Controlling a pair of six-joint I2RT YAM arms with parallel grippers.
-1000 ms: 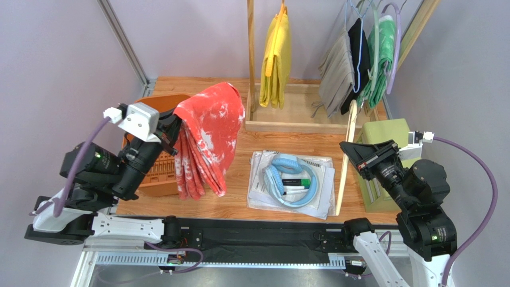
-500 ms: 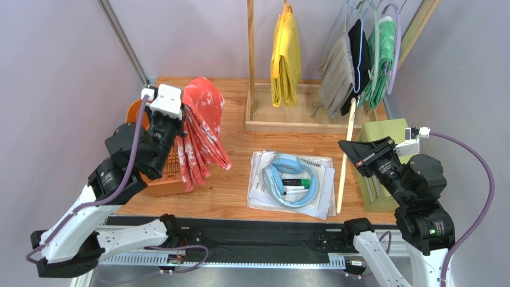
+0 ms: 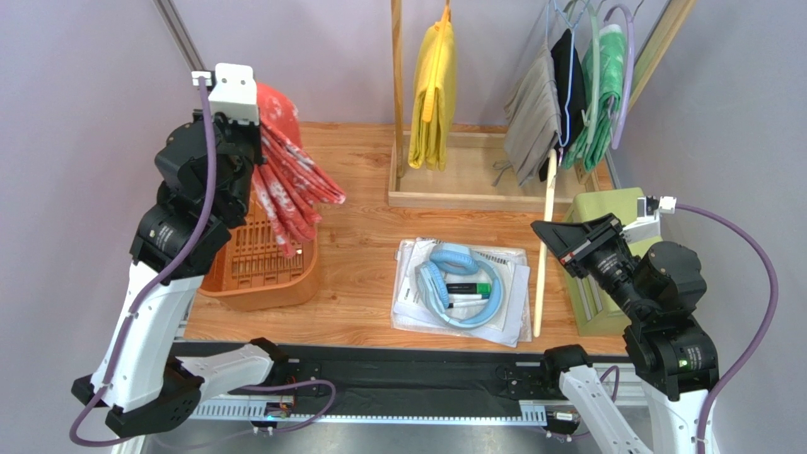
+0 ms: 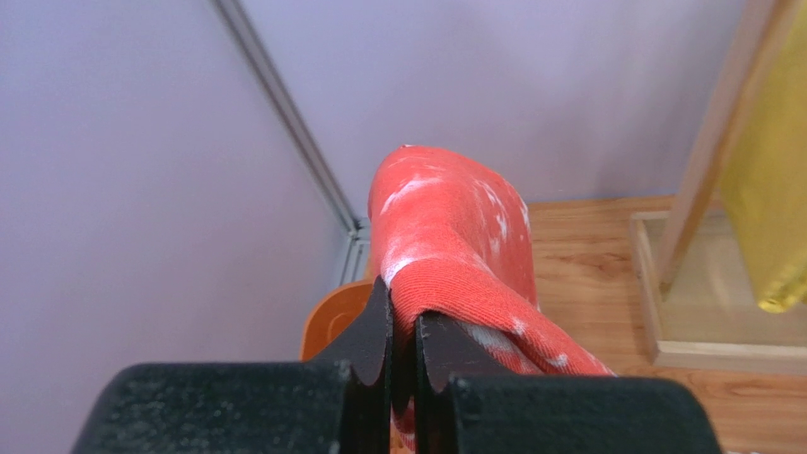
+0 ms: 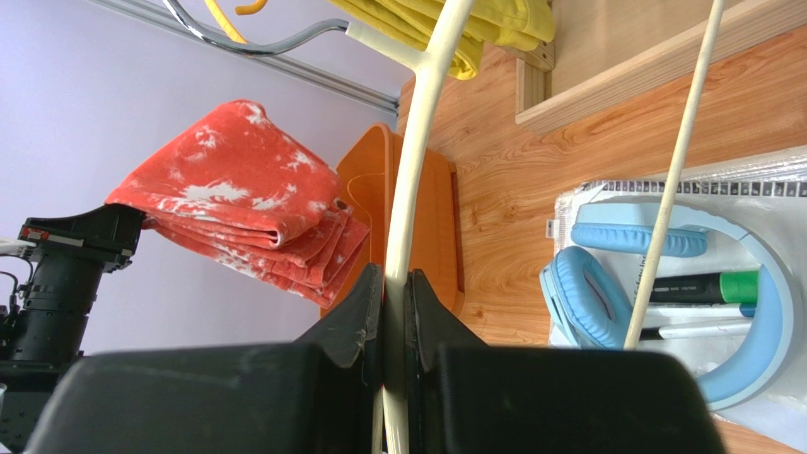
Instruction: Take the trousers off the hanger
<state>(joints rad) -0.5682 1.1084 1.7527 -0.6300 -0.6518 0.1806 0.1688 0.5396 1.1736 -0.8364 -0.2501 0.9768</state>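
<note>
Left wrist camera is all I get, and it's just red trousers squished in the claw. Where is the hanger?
Observer: The hanger is pinched in the right gripper, far over on the right, with nothing on it.
Operator: What's under my trousers?
Observer: The trousers dangle from the left gripper, and their loose ends hang over an orange basket.
Operator: Anything in the middle?
Observer: Blue headphones, lying on some papers.

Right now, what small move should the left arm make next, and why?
Probably lower the left gripper toward the orange basket: it is shut on the trousers, which hang free above it, clear of the hanger in the right gripper.
</note>
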